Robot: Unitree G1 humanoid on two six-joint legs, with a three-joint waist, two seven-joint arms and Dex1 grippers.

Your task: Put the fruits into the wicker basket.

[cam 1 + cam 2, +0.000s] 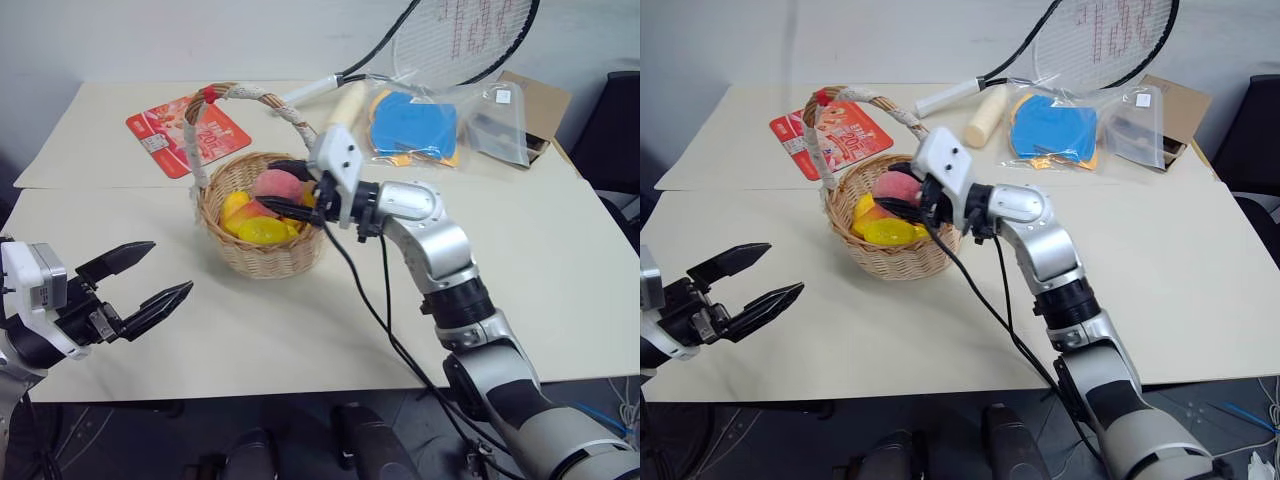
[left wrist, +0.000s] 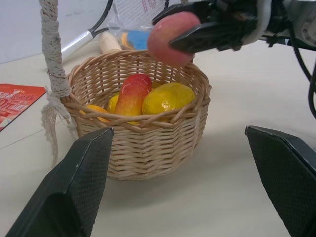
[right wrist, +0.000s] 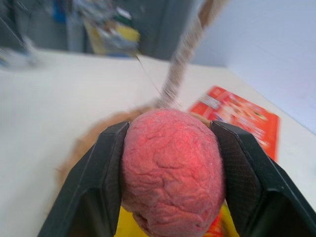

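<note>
The wicker basket stands on the table's middle left, its taped handle arching over it. Inside lie a red-and-yellow mango, a yellow lemon and other yellow fruits. My right gripper hangs level just above the basket's opening, shut on a round pink peach; the peach is clear of the fruits below. My left gripper stands open over the near left of the table, apart from the basket and pointing toward it.
Behind the basket lie a red packet, a racket, a cream cylinder, a bagged blue item and a cardboard box. A black cable trails from my right arm across the table.
</note>
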